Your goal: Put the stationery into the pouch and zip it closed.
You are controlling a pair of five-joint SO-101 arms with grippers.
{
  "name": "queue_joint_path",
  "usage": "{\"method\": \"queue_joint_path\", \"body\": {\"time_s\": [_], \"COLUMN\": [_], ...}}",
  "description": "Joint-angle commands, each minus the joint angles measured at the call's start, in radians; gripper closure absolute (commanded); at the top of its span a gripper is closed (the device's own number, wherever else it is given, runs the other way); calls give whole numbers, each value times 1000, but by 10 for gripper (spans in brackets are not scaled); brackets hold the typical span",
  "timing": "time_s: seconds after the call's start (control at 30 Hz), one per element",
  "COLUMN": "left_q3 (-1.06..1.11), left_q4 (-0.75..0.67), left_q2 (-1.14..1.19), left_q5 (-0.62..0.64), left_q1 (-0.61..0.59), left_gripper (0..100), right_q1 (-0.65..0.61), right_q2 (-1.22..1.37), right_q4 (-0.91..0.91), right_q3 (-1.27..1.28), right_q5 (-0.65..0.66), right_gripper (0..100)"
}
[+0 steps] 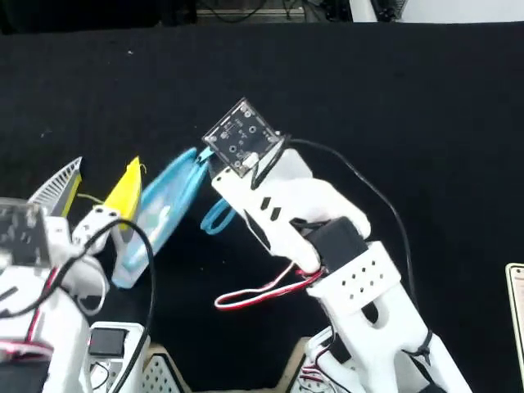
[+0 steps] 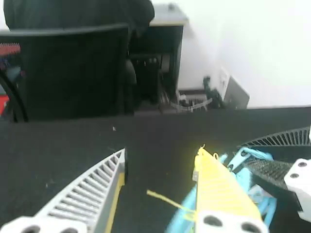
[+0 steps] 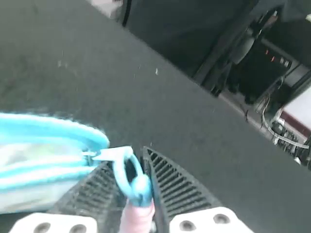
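A light-blue pouch [image 1: 160, 209] hangs over the black table, with pale contents showing through its side. My right gripper [image 1: 202, 164] is at the pouch's far end, under its camera board. In the right wrist view the right gripper [image 3: 131, 162] is shut on the blue zipper pull ring [image 3: 130, 175], next to the pouch [image 3: 43, 150]. My left gripper [image 1: 106, 164] stands open beside the pouch. Its yellow finger [image 2: 218, 189] is close along the pouch [image 2: 243, 158] and its white finger [image 2: 87, 189] is off to the side, with nothing between them.
A blue strap loop [image 1: 217, 217] hangs beside the right arm. A red-and-white cable [image 1: 254, 295] hangs under that arm. A pale object [image 1: 516, 303] sits at the table's right edge. The far half of the table is bare black cloth [image 1: 368, 82].
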Motion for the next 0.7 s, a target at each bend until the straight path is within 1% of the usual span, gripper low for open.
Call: {"method": "queue_joint_path", "body": {"time_s": [0.0, 0.23, 0.43, 0.5, 0.67], "left_q3": [-16, -16, -25, -54, -163], "left_q4": [29, 41, 48, 89, 209], "left_q2": [-55, -55, -64, -64, -60], "left_q5": [-8, -8, -8, -37, -100], "left_q1": [4, 8, 4, 4, 13], "left_gripper": [770, 770, 770, 770, 770], "right_q1": [-3, -3, -2, -2, -5], "right_q2": [4, 61, 99, 99, 102], "right_q4": [12, 38, 40, 49, 138], "right_q3": [-148, -234, -242, -240, -269], "right_q5": [2, 5, 5, 5, 6], "right_gripper": [988, 988, 988, 988, 988]}}
